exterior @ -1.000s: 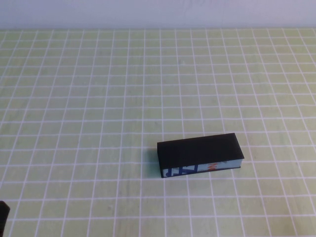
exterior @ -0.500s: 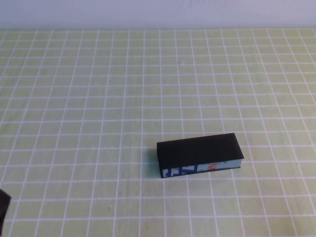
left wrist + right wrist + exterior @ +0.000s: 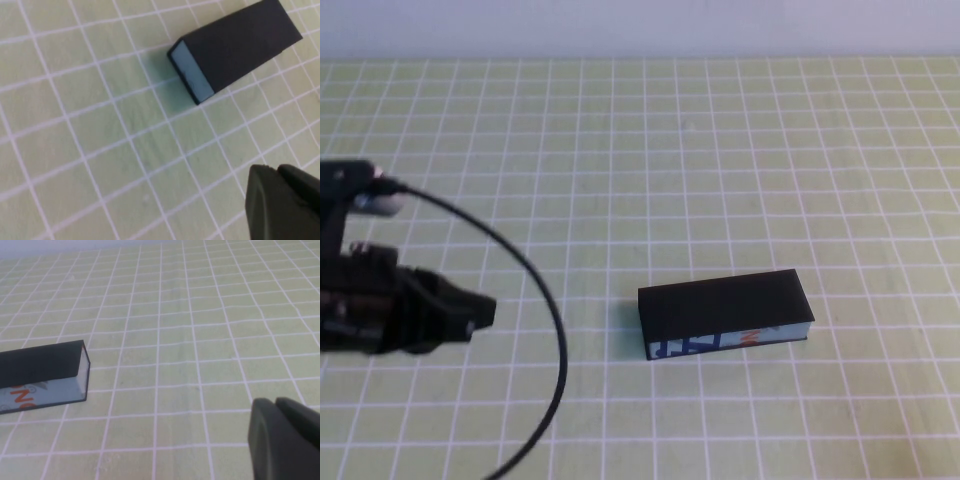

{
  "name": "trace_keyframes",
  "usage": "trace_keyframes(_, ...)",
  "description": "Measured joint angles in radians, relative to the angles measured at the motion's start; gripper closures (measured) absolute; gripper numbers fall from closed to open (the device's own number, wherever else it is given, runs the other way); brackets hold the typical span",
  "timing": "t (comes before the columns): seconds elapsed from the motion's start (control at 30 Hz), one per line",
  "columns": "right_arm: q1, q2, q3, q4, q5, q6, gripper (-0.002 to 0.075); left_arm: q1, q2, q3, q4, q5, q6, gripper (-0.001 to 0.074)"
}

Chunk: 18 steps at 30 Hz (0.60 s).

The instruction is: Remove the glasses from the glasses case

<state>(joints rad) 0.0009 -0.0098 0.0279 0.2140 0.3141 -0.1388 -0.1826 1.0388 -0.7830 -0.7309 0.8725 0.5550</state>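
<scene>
You will find the glasses case [image 3: 725, 315] lying flat on the green gridded table [image 3: 720, 150], in the lower centre-right of the high view. Its lid is closed, the matte black top faces up, and the white front strip with blue and orange print faces the lower edge of the frame. The glasses cannot be seen in any view.

The left gripper [image 3: 470, 312] sits at the lower left of the high view, its black body pointing toward the case and well apart from it. A black cable [image 3: 545, 300] arcs from the arm's wrist down to the bottom edge of the frame. In the left wrist view, the left gripper appears only as a dark tip at the lower right corner, while the case [image 3: 235, 47] occupies the upper right, showing one pale end face. The gripper's jaws are closed.

The right gripper [image 3: 285, 440] does not appear in the high view. In the right wrist view it shows as a dark tip at the lower right corner, with the case [image 3: 42, 375] at the left edge. Its jaws are likewise closed.
</scene>
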Motion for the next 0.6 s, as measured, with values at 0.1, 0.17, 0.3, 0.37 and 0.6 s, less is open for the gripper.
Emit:
trace_keyframes(0.1, 0.0, 0.0, 0.0, 0.0, 0.0, 0.0, 0.0743, 0.0, 0.176, -0.125, -0.079, 0.006, 0.116, 0.0738)
trace_keyframes(0.17, 0.0, 0.0, 0.0, 0.0, 0.0, 0.0, 0.0743, 0.0, 0.276, -0.204, -0.146, 0.005, 0.179, 0.0738)
trace_keyframes(0.3, 0.0, 0.0, 0.0, 0.0, 0.0, 0.0, 0.0743, -0.041, 0.488, -0.375, -0.212, -0.002, 0.255, 0.0738)
trace_keyframes(0.37, 0.0, 0.0, 0.0, 0.0, 0.0, 0.0, 0.0743, -0.074, 0.588, -0.469, -0.22, -0.002, 0.267, 0.0738)
trace_keyframes(0.6, 0.0, 0.0, 0.0, 0.0, 0.0, 0.0, 0.0743, -0.145, 0.921, -0.786, -0.224, 0.057, 0.269, 0.0738)
